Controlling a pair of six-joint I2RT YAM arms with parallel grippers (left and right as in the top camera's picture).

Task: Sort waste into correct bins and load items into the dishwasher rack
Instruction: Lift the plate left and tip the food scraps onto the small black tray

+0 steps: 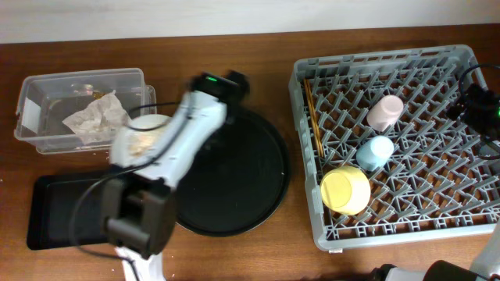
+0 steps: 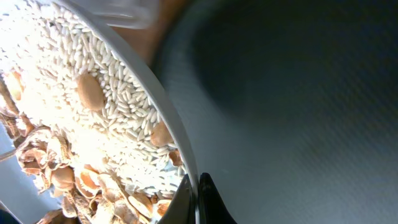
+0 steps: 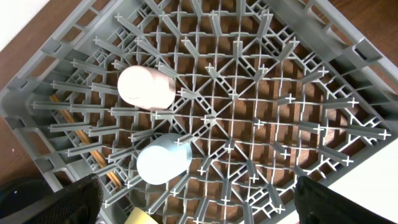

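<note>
The step in hand is the clearing of the grey plate (image 2: 169,121), so that it can go to the rack afterwards. The left gripper (image 2: 196,194) is closed on the rim of this plate, with one finger on each side of the edge. The plate carries white rice-like grains (image 2: 93,62) and broken nut shells (image 2: 56,180). Above the wooden table (image 1: 258,47) it is held up in the left half, between the clear tub (image 1: 55,94) at the far-left corner and the large round black tray (image 1: 234,179) in the middle, with the arm covering most of it. The tub holds a crumpled paper wrapper (image 1: 95,117). The shallow black tray (image 1: 58,207) lies at the near-left corner, and I see no scraps in the part that shows. The dishwasher rack (image 1: 383,56) fills the right side of the table and holds the pink cup (image 1: 385,112), the light-blue cup (image 1: 375,151), the yellow bowl (image 1: 346,190) and the chopsticks (image 1: 314,117). The right gripper (image 3: 198,190) hangs over the rack near the right edge, its fingers wide apart and holding nothing. In my judgement, the next move calls for bringing the plate over a bin and tilting it slowly, with a firm hold on the rim, so that the loose grains fall inside and not on the table.
</note>
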